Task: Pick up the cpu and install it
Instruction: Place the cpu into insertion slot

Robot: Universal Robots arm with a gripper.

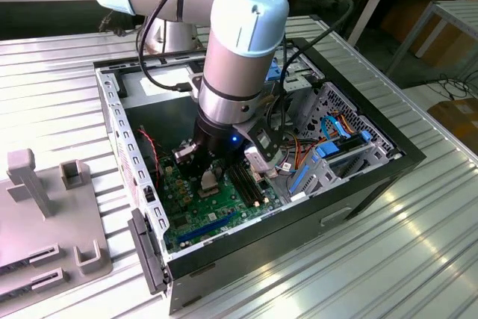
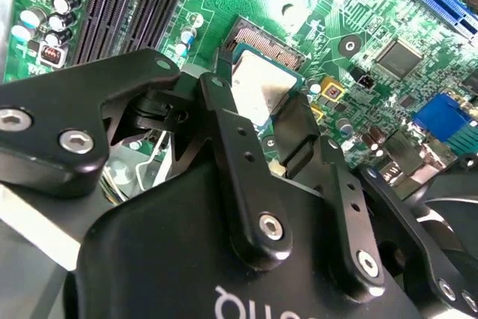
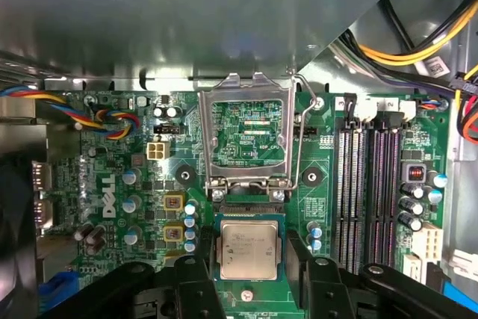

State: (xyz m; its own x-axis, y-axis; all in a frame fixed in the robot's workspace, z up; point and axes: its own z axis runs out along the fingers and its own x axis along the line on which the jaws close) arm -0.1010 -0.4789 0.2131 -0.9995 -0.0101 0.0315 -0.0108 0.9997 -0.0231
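Install step in hand: cpu pinched over the open socket.

I am working inside the black sheet-metal computer case [image 1: 246,248], with the arm [image 1: 239,50] reaching down to the glossy green motherboard [image 3: 112,184]. The socket's thin bright steel load frame [image 3: 206,136] stands flipped up, its window open. The gripper [image 3: 250,255] has its matte black fingers [image 3: 297,255] pressed against opposite edges of the cpu [image 3: 249,246], a flat square chip with a pale brushed-metal lid on a green rim. It lies at the socket just beside the frame's hinge. I cannot tell whether it is fully seated. By my judgement, this step calls for keeping the chip level and square to the socket, without force.
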